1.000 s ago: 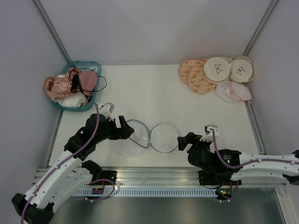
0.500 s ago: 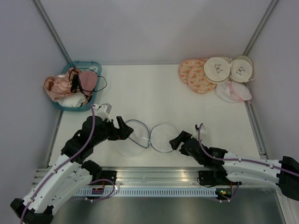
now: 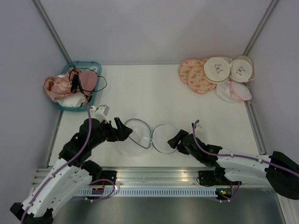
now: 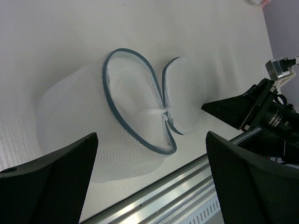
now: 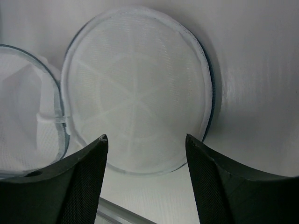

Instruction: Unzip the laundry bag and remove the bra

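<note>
One wide white desk (image 3: 154, 88) carries everything. The laundry bag (image 3: 132, 140) lies close to its near edge, between the two arms and well apart from the teal basket (image 3: 95, 65) of garments at the far left. That edge is the main risk: the mesh looks light and limp, so a sideways nudge or a dragging finger would likely slide it toward the rail rather than hold it in place.

The bag is unzipped. Its blue-grey rim is squeezed into a leaf shape with the mouth facing up, and the body sags toward the near left. Bag and round lid (image 3: 164, 137) together run left to right along the desk edge, the lid lying flat to the right and joined at one small point between them. If lifted, the lid could fold back over the mouth.

The left pincer (image 3: 124, 131) is released, jaws spread well above the rim. The right pincer (image 3: 174, 140) is likewise released at the lid's near-right edge. Fingertips could snag the mesh. I cannot tell whether a bra is inside.
</note>
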`<state>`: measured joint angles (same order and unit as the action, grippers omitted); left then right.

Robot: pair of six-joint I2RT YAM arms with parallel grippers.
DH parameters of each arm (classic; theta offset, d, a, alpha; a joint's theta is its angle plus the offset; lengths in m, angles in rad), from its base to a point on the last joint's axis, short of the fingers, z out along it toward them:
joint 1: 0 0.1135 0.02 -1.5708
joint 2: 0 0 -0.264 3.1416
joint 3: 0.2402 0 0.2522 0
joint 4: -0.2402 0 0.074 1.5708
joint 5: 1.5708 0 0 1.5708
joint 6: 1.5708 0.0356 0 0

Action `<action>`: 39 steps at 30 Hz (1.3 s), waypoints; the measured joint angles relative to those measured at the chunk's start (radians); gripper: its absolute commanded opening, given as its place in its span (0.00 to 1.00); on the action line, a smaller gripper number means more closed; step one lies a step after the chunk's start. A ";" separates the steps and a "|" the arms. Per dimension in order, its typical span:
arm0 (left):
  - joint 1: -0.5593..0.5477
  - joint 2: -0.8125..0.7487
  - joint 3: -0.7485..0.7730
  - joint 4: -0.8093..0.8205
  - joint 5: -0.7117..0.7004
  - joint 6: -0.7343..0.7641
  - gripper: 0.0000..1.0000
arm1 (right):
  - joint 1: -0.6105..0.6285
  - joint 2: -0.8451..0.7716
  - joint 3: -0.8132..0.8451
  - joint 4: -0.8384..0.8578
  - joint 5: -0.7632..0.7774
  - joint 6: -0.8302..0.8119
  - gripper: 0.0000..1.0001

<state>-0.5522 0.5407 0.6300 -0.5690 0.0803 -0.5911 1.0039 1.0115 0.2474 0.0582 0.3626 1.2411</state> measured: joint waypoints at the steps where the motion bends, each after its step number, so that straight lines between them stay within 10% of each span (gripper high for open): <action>1: 0.000 -0.003 0.000 0.000 0.000 0.000 1.00 | 0.000 -0.018 0.000 -0.014 0.001 -0.005 0.74; 14: 0.000 0.001 -0.010 0.000 0.000 -0.007 1.00 | 0.000 -0.213 0.037 -0.248 0.064 -0.028 0.72; 24: 0.000 0.004 -0.010 0.000 0.000 -0.009 1.00 | -0.003 -0.119 -0.071 -0.065 0.052 0.032 0.65; 29: 0.000 0.000 -0.013 0.000 0.000 -0.014 1.00 | -0.007 0.034 -0.096 0.176 0.010 0.063 0.42; 33: 0.000 -0.017 -0.015 0.000 0.000 -0.018 1.00 | -0.007 0.135 -0.096 0.260 -0.018 0.072 0.01; 39: 0.000 -0.036 -0.015 0.000 0.000 -0.023 1.00 | -0.007 0.079 -0.088 0.177 0.010 0.067 0.00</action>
<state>-0.5522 0.5049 0.6151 -0.5690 0.0803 -0.6136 0.9966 1.0904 0.1593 0.2352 0.3725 1.3083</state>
